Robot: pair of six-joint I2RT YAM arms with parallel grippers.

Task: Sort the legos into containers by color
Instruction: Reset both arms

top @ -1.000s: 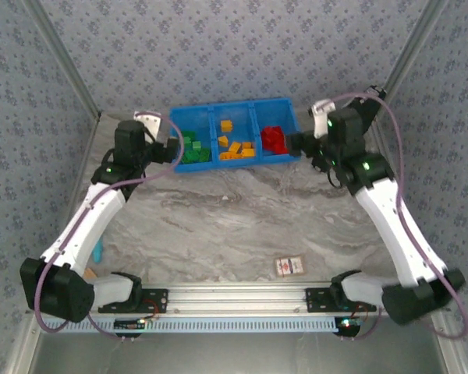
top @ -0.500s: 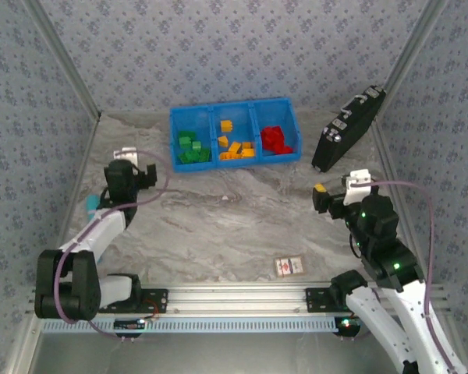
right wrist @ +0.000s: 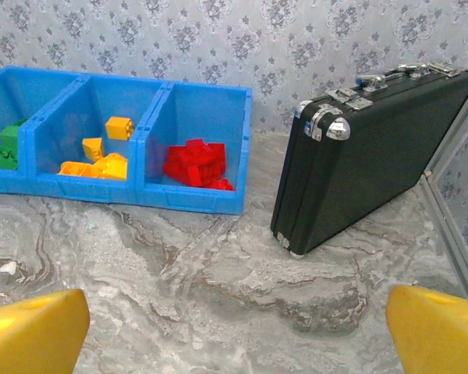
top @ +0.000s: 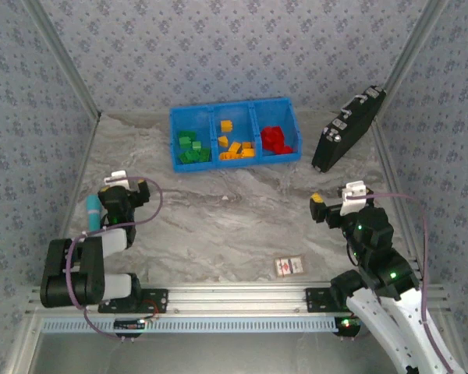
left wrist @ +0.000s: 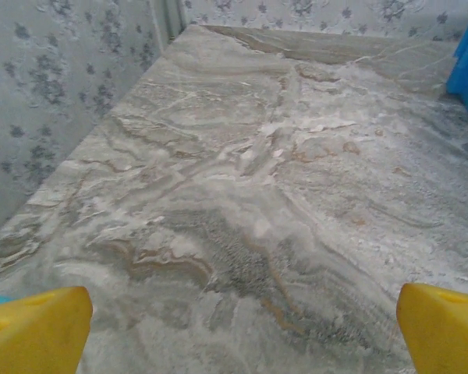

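- Top external view: a bright blue rectangular plastic tray [top: 234, 107] with three square compartments is seen at the far middle of the marbled grey table [top: 218, 226]. Its long axis is laid left to right, with the right end turned slightly farther away.
- Small studded plastic bricks are held in it by colour: green legos [top: 191, 148] on the left, orange-yellow legos [top: 234, 146] in the middle, red legos [top: 274, 139] on the right.
- From the right wrist, the tray's smooth front wall [right wrist: 191, 196] is faced. A black hard-shell case [right wrist: 366, 156] with metal latches is stood on one edge near its right end, apart from it.
- The left gripper [top: 129, 192] is held wide apart with nothing between its yellow fingers [left wrist: 31, 331], low over bare table and near a light blue stick [top: 92, 206].
- The right gripper [right wrist: 234, 327] is likewise spread wide and empty, well apart from the tray.
- A small flat red-and-white card [top: 289, 266] is laid near the front edge.
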